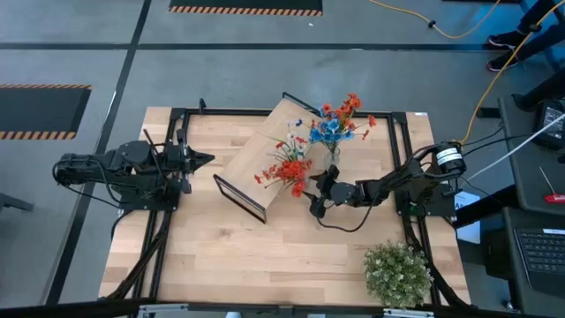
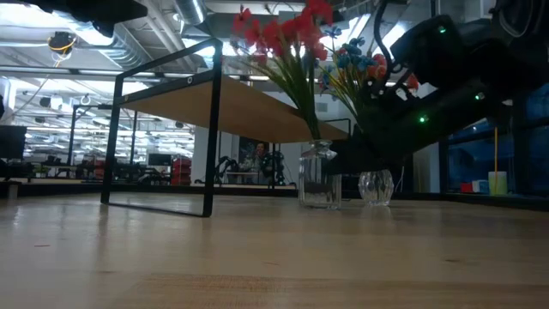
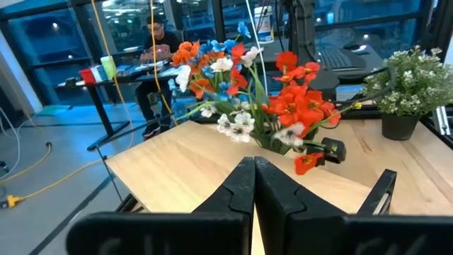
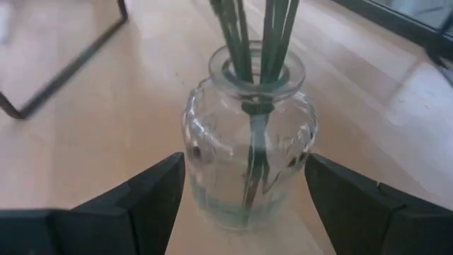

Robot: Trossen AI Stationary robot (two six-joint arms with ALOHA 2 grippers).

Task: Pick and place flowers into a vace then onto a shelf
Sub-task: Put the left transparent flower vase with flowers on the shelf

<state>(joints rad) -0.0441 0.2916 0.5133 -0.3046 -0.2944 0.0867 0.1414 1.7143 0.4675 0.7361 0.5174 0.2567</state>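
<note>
Two vases stood beside shelf (image 1: 265,159). Right gripper (image 4: 244,191) wide open, jar (image 4: 248,163) of red flowers (image 1: 290,170) between jaws, untouched. Step: grasping jar. Next: close, lift onto shelf. Left gripper (image 3: 255,188) closed, empty, well away.

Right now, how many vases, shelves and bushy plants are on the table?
Glass vases: 2 (one with red flowers, one with blue ones)
Shelf: 1
Bushy green plant: 1
Total: 4
</note>
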